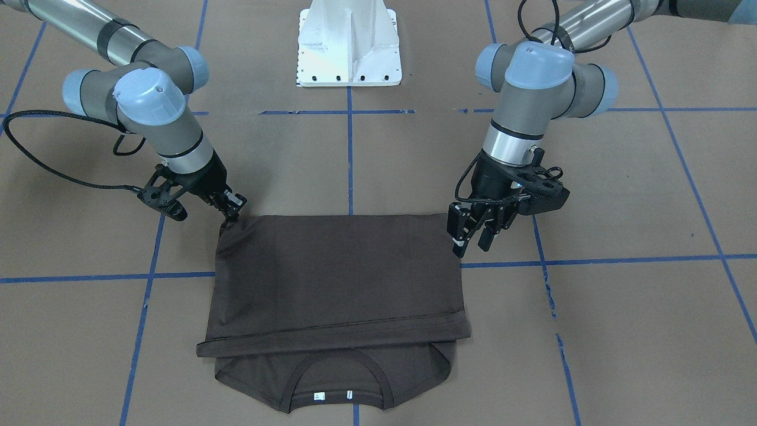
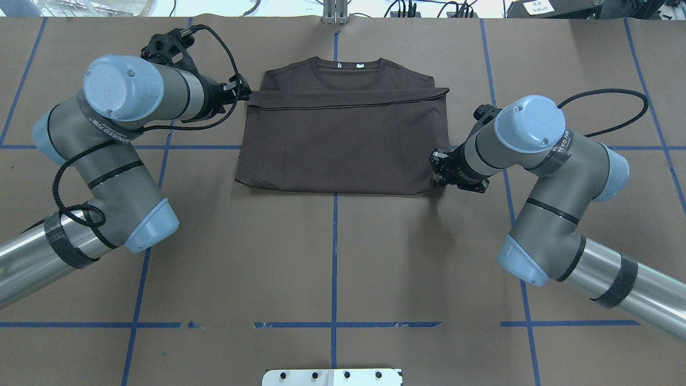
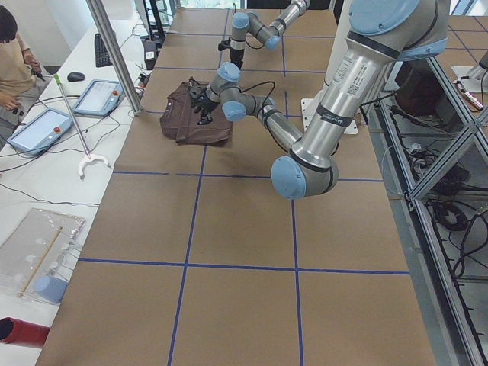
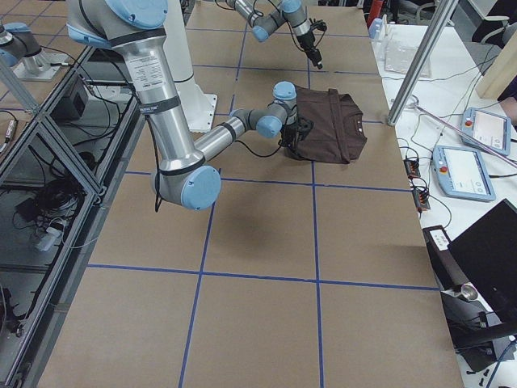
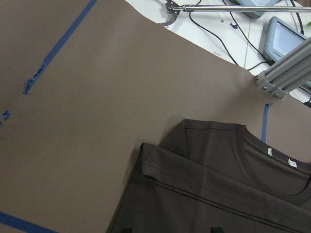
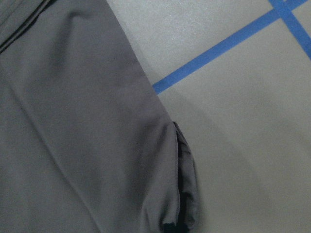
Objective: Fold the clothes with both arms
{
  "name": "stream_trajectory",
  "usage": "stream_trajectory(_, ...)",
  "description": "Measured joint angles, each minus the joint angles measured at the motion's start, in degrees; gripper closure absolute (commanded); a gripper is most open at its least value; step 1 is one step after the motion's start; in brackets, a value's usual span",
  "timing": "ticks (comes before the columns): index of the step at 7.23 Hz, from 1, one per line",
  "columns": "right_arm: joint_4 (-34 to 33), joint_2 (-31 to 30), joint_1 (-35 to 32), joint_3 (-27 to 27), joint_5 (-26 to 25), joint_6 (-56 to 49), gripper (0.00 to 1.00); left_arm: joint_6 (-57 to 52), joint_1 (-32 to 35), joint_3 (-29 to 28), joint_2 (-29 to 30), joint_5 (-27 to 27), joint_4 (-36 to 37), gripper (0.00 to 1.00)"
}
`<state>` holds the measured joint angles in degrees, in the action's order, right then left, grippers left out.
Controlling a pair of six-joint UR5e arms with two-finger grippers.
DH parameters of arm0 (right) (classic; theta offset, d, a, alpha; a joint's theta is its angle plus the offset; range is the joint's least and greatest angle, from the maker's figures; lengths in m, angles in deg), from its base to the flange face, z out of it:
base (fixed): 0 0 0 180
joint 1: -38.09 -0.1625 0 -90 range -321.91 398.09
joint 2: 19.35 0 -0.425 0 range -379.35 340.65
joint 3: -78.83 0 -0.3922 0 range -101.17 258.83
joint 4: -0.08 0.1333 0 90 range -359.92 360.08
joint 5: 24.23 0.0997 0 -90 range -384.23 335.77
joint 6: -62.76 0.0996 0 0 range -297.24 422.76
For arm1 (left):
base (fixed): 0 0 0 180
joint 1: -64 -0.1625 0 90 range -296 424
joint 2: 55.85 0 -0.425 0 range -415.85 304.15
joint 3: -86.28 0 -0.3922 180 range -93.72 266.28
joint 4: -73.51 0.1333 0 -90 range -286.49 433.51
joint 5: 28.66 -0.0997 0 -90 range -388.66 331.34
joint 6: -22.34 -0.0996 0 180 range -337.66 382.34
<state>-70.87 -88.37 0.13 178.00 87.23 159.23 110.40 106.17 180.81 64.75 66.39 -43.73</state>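
The dark brown T-shirt (image 1: 337, 272) lies on the brown table, folded once so its hem sits just short of the collar (image 1: 337, 378) and white neck labels. My left gripper (image 1: 473, 236) hangs open above the shirt's left edge, holding nothing; in the overhead view the left gripper (image 2: 244, 95) appears beside the hem's end. The left wrist view looks down on the T-shirt (image 5: 218, 184) from some height. My right gripper (image 1: 230, 212) is low at the folded corner nearest the robot and looks shut on it. The right wrist view shows bunched fabric (image 6: 182, 194) there.
The white pedestal base (image 1: 349, 47) stands behind the shirt on the robot's side. Blue tape lines (image 2: 334, 257) cross the table. Beyond the far edge run a metal post (image 3: 114, 53), tablets (image 4: 464, 170) and cables, with a person (image 3: 15, 53) at the side bench.
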Motion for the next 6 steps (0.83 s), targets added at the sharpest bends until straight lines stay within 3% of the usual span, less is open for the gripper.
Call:
stream_trajectory(3, -1.32, -11.83, 8.86, 18.08, 1.34, 0.21, 1.00, 0.21, -0.38, 1.11, -0.01, 2.27, 0.05, 0.37)
stream_trajectory(5, -2.70, -18.82, 17.46, 27.46, 6.36, 0.23, 1.00, 0.28, -0.58, 1.70, 0.00, 5.48, 0.07, 0.37)
stream_trajectory(6, -2.85, -20.20, 22.43, 29.43, 8.61, 0.29, 0.03, 0.53, -0.71, 2.93, -0.31, 8.40, 0.12, 0.37)
